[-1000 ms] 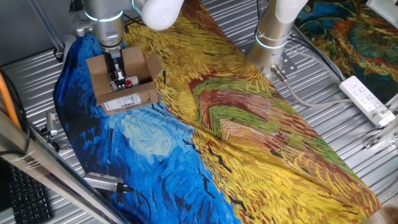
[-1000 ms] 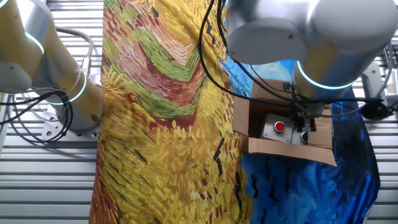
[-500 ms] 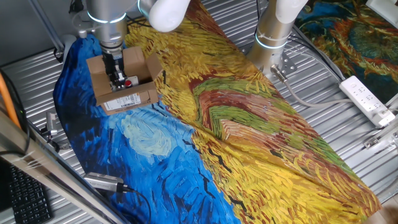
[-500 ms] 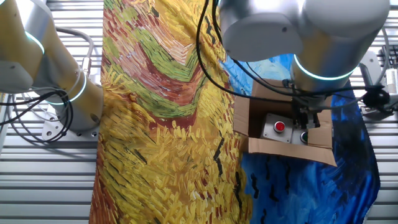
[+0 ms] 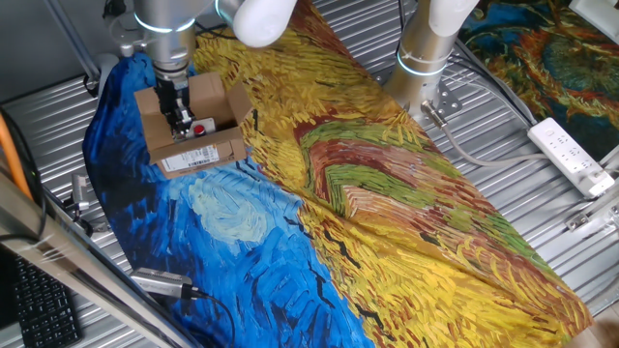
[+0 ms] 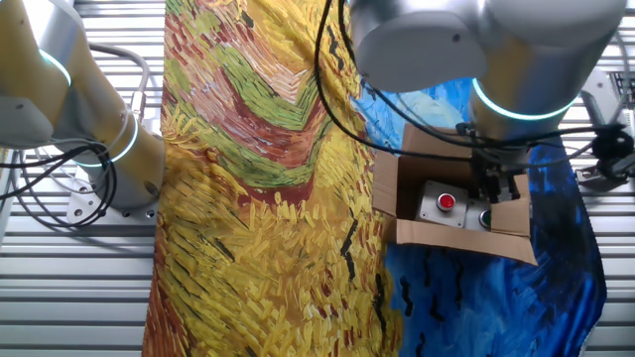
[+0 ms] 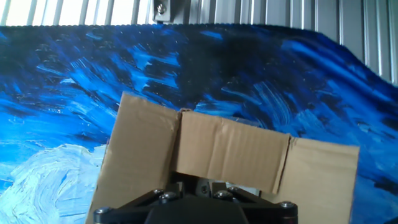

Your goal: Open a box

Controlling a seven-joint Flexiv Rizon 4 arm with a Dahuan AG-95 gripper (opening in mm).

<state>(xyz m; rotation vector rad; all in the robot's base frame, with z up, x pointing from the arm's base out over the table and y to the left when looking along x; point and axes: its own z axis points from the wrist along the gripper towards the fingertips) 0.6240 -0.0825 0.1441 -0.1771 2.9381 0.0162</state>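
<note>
From my remote station I saw the box (image 5: 189,126) resting on the blue part of a painted cloth (image 5: 387,203) spread over the ribbed metal table (image 5: 542,184), near the corner beside the arm's base. Its top flaps stood open and splayed outward, and a white barcode label (image 5: 191,159) faced the near side in one fixed view. Inside the box lay a grey device with a red button (image 6: 446,202); a green button (image 6: 485,217) showed just beside it in the other fixed view. The gripper (image 5: 180,118) pointed straight down into the open top, over the side of the interior away from the red button. Its fingers (image 6: 493,188) appeared close together, but I could not tell from any view whether they were fully closed or whether they gripped a flap. In the hand view, the gripper body filled the lower edge, and three flap panels (image 7: 230,155) of brown cardboard lay ahead of it against the blue cloth. A second arm (image 5: 426,39) stood at the far side of the table, and a white power strip (image 5: 573,155) lay on the bare metal well apart from the box.
</note>
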